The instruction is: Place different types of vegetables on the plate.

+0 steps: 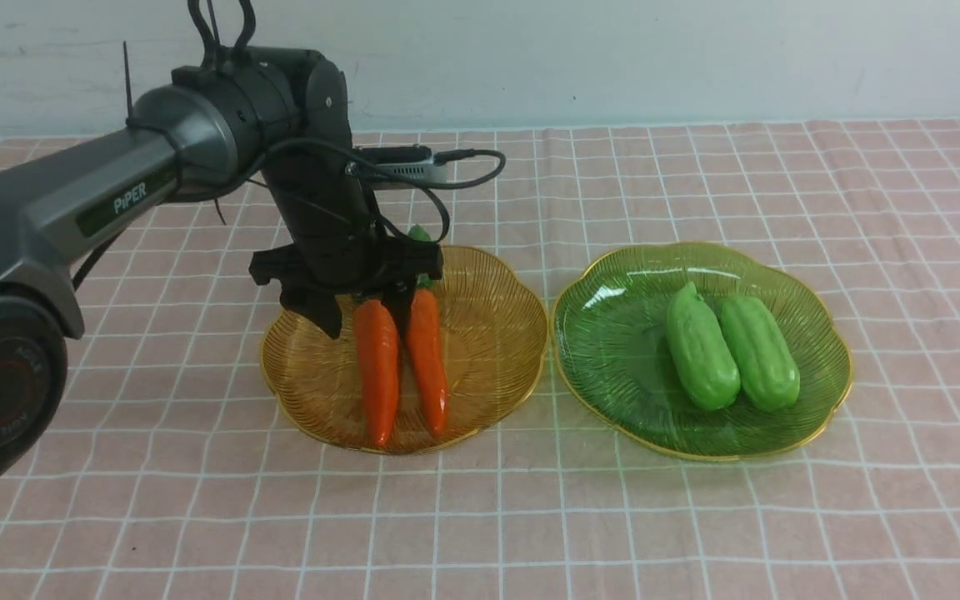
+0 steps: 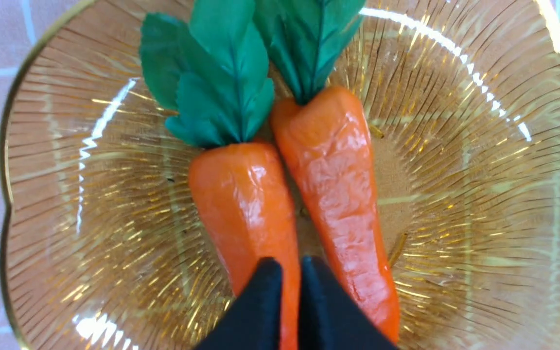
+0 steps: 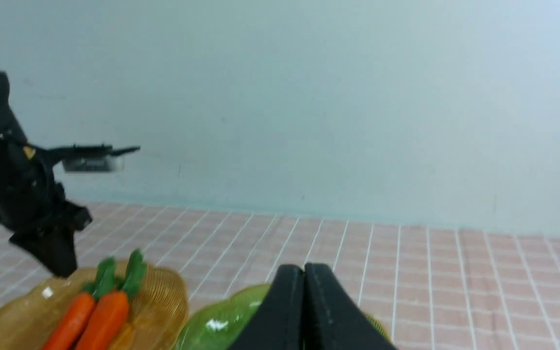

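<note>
Bright, even room light falls on the worktop [image 1: 697, 517], shadows faint. White glare streaks the amber plate [image 2: 455, 48] and green plate [image 1: 613, 333]. The right wrist view is soft, the left arm [image 3: 12, 160] smeared with blur.

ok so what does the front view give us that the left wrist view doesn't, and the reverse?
Front only: the green plate with two green gourds lying side by side on it, the left arm reaching over the amber plate, and most of the checked tablecloth. Left wrist only: the green leafy tops in full, which the arm mostly hides from the front. Both: the amber plate holding two orange carrots side by side, with the left gripper above them.
</note>
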`<move>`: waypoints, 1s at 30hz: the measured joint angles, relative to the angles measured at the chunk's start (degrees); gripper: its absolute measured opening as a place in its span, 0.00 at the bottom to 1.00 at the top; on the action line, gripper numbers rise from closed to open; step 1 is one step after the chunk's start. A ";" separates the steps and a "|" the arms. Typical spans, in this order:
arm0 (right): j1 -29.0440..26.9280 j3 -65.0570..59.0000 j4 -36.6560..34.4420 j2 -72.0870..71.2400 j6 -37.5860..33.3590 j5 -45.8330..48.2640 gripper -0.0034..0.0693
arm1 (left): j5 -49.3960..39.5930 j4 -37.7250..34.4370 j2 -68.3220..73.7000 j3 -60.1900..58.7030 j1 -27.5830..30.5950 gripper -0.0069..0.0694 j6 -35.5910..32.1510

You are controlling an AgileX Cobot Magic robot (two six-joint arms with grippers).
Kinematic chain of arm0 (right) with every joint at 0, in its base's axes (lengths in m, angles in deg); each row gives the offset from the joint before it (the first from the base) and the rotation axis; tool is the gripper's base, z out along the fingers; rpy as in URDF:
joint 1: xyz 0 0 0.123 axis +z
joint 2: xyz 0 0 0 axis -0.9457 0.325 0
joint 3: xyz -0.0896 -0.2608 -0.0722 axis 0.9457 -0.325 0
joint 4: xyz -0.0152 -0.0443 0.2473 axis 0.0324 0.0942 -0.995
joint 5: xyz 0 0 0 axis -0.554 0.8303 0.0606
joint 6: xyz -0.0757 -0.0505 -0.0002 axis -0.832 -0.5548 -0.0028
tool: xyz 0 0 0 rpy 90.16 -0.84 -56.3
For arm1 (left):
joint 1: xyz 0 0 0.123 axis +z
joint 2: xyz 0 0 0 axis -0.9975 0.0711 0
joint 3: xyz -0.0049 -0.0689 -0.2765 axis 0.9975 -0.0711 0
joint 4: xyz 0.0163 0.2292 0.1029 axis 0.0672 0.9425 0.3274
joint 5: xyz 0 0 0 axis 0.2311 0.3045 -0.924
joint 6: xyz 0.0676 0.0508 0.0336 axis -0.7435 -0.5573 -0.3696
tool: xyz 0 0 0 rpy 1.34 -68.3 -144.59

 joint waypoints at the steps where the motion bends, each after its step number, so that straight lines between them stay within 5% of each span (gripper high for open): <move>1: 0.00 -3.19 -0.25 -1.98 -0.85 -3.63 0.03 | 0.00 0.00 0.00 -0.01 0.00 0.14 -0.14; 8: 0.00 -11.29 -1.06 -3.61 -2.57 -15.28 0.03 | -0.11 0.00 0.00 -0.01 0.00 0.09 -0.42; 23: -0.33 -15.66 1.87 -6.06 -2.68 -12.01 0.03 | -1.78 1.89 -1.56 0.88 0.00 0.09 -1.16; 30: -6.22 -25.51 4.86 -13.39 -2.85 -12.02 0.03 | -2.14 3.13 -7.22 2.19 -0.21 0.09 -3.26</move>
